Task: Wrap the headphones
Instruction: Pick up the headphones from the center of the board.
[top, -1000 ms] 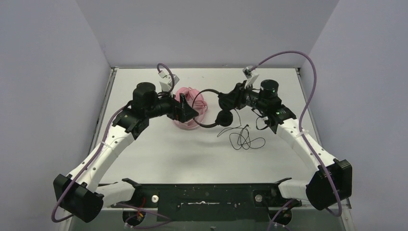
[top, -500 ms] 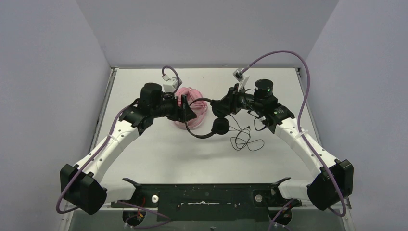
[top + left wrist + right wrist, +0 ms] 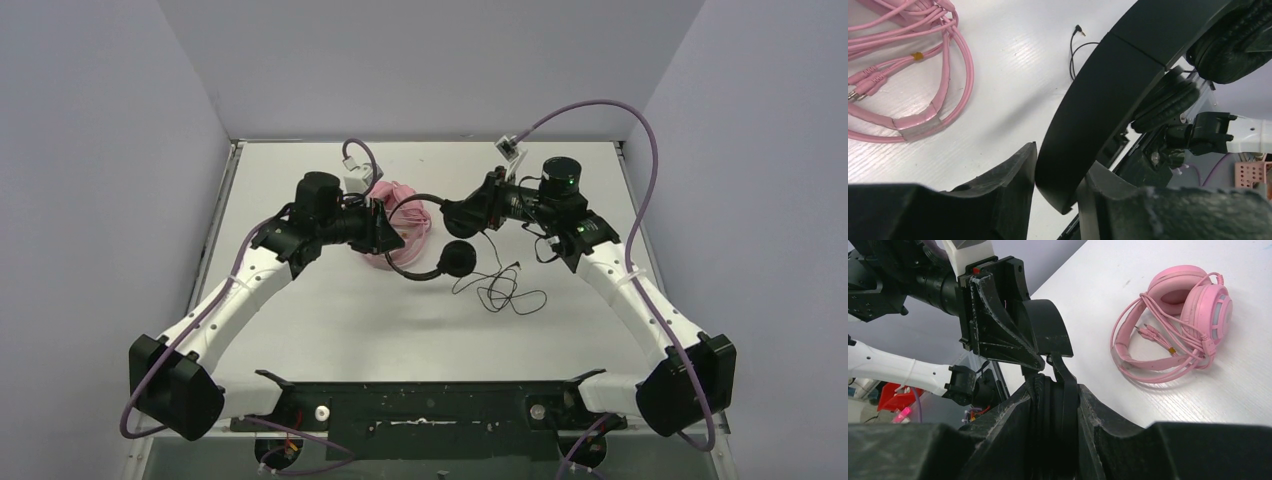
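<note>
Headphones, black [image 3: 458, 259]: held at the middle of the worktop [image 3: 350, 320], spanning the gap between the two grippers. One ear cup is free, on the near side of the right gripper.
Headband [image 3: 1098, 95]: wide black arc, running from the left gripper across to the ear cups.
Left gripper [image 3: 1060, 167]: closed around the black headband, which passes between the fingers with one finger against each side.
Right gripper [image 3: 1055, 387]: clamped on the other ear cup, with the pad and its bracket pressed between the fingers.
Black cable [image 3: 507, 293]: thin, lying in loose loops on the worktop to the right of centre, near side of the right gripper.
Plug [image 3: 1079, 31]: small jack at the cable's end, lying on the worktop.
Pink headphones [image 3: 1215, 310]: resting on the worktop just beyond the left gripper, left of centre, ear cups close together.
Pink cable [image 3: 955, 65]: gathered in several loops over and beside the pink pair, apart from the black headband.
</note>
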